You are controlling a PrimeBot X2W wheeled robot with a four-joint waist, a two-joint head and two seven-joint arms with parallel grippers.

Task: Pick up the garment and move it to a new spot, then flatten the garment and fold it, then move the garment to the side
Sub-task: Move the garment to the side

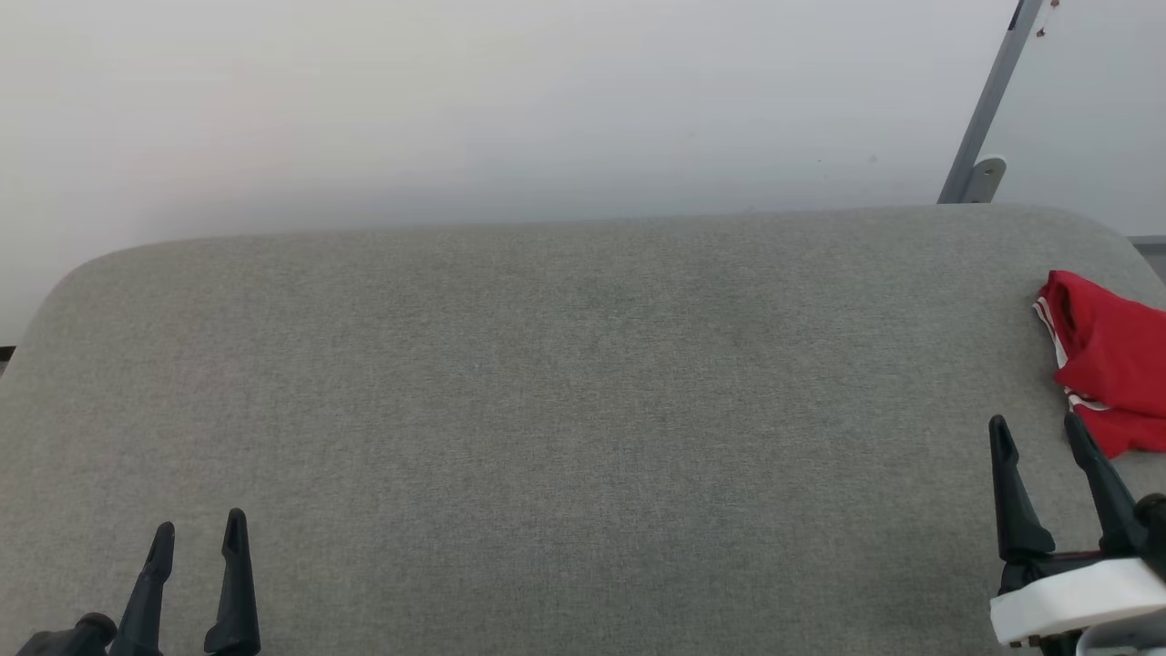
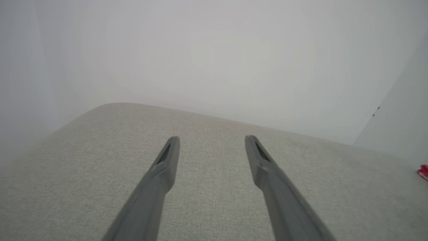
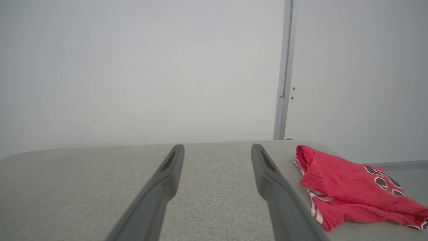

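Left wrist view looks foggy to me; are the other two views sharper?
Left wrist view: hazy and washed out, the dark fingers of the left gripper look grey. Right wrist view: clearer, the red T-shirt with white striped bands is sharp. Head view: soft even light, no glare on the grey fabric surface.

Left tool (image 1: 199, 528) low at left, fingers spread, empty; right tool (image 1: 1040, 428) likewise at right.

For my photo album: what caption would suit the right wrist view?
Open right gripper with two long dark fingers poised over a grey fabric-covered surface, beside a crumpled red jersey T-shirt.
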